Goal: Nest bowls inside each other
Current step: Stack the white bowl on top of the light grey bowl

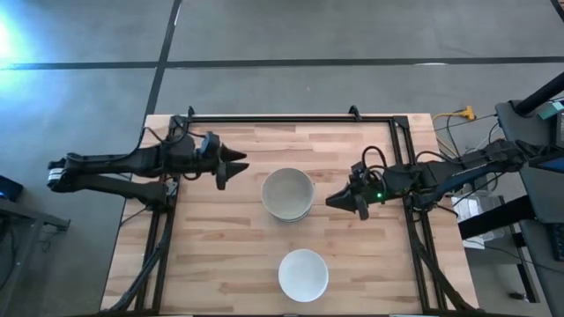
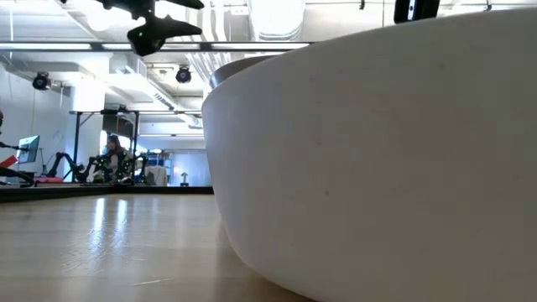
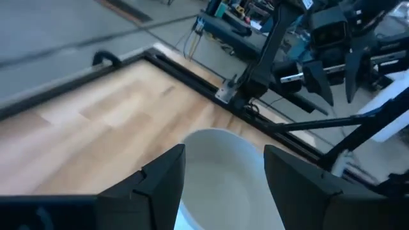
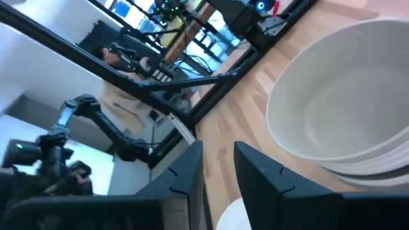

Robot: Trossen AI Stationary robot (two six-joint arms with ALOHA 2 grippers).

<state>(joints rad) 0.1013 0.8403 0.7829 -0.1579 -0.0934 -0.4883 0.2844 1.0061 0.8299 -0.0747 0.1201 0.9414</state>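
Note:
A stack of white bowls (image 1: 288, 195) stands nested at the table's middle. It also shows in the left wrist view (image 3: 223, 172) and in the right wrist view (image 4: 345, 108), where several rims lie one inside another. A single white bowl (image 1: 303, 274) rests on its base near the table's front edge and fills the low view (image 2: 377, 151). My left gripper (image 1: 231, 167) is open, above the table, left of the stack. My right gripper (image 1: 349, 203) is open by a narrow gap, right of the stack. Both are empty.
A black metal frame (image 1: 291, 117) runs along the table's far, left and right edges. Bare wood (image 1: 211, 255) lies left of the single bowl. Cables and equipment (image 1: 493, 176) stand off the table's right side. A person sits far back in the room (image 2: 112, 151).

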